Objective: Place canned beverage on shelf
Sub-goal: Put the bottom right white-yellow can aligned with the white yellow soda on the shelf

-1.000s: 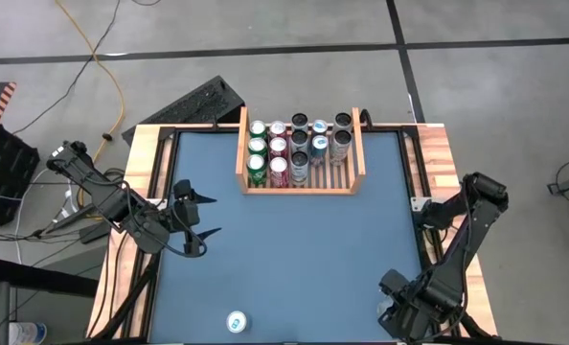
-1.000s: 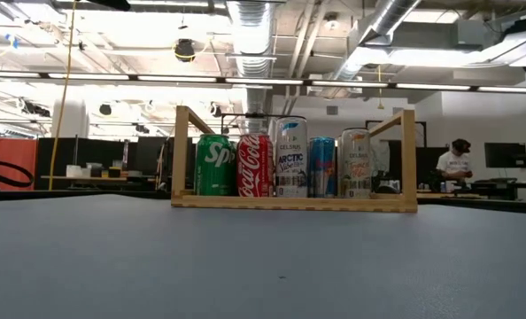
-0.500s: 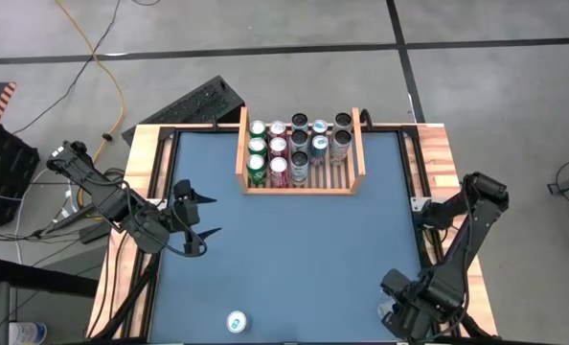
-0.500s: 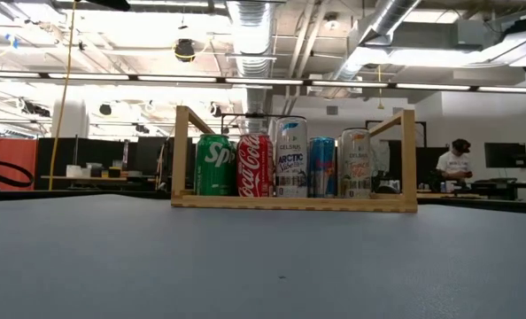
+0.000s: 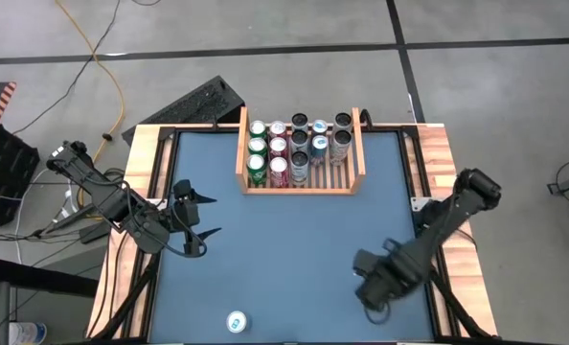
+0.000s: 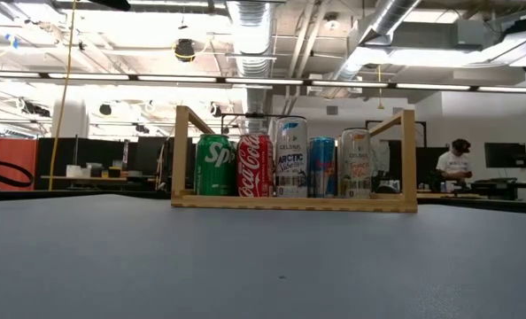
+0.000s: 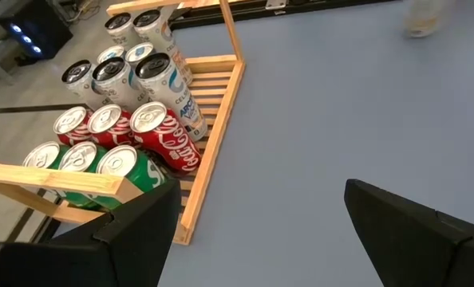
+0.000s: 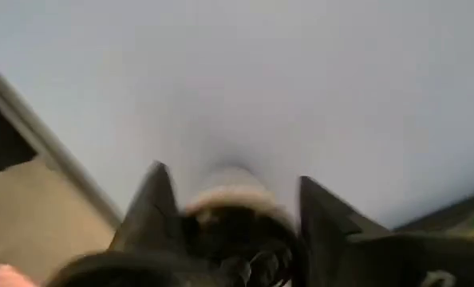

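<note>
The shelf point(image 5: 359, 153) stands at the table's far middle with several upright cans in it; its front rail point(image 6: 294, 204) faces the low view. One pale can point(image 5: 236, 322) stands alone by the near edge. My right gripper point(image 5: 366, 287) is over the table's near right and shut on another can point(image 8: 233, 195), which the gripper hides in the high view. My left gripper point(image 5: 200, 218) waits open at the left, holding nothing, with the shelf point(image 7: 213, 135) ahead of it. My right gripper has the can between its two fingers point(image 8: 153, 211), one on each side of its round body point(image 8: 191, 214). The wrist view is blurred, so how high on the can they sit cannot be told. Table surface shows around it.
Wooden borders point(image 5: 136, 192) run along the table's left and right sides. Bare blue table point(image 5: 294, 249) lies between the shelf and the lone can. A keyboard-like black object point(image 5: 203, 101) lies beyond the far left corner. A person stands far off in the room.
My right gripper has swung from the near right corner toward the table's middle and a little toward the far edge. The pale can that stood beside it at that corner no longer shows there.
</note>
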Motion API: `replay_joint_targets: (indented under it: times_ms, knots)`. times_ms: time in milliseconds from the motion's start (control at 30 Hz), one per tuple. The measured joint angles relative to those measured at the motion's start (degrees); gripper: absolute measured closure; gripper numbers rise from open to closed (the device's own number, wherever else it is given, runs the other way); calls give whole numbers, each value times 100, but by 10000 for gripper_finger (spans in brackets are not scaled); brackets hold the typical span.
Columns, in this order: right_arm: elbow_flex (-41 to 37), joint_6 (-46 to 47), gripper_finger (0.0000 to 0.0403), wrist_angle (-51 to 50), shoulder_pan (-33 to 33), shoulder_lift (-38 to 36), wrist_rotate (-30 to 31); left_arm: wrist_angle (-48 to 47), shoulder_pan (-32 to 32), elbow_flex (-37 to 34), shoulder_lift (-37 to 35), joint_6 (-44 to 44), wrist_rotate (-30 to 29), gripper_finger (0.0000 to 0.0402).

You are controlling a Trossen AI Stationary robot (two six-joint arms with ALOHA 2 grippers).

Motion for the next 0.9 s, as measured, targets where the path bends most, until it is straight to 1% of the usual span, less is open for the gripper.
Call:
replay_joint_targets:
  times_ms: [200,300,400,467,533,667,767,900]
  knots:
    - [0,-2036,328,-60,-1055,-4,67,-2,1,0,0,2,0,60]
    - [0,-2623,355,-69,-1438,-34,129,-50,-1,0,0,-5,0,60]
    - [7,-2733,379,-91,-1612,-128,140,-225,1,0,2,-150,2,60]
    - [5,-2737,395,-238,-1547,-197,203,-324,1,0,0,-232,5,60]
    - [4,-2668,402,-373,-1444,-278,302,-363,-1,0,0,-299,3,60]
    - [5,-2409,396,-492,-1196,-450,667,-382,-1,0,0,-306,2,60]
    - [4,-2188,397,-611,-1014,-561,1065,-385,-1,0,2,-308,1,60]
    - [5,-2172,395,-815,-859,-651,1614,-382,1,0,2,-354,0,60]
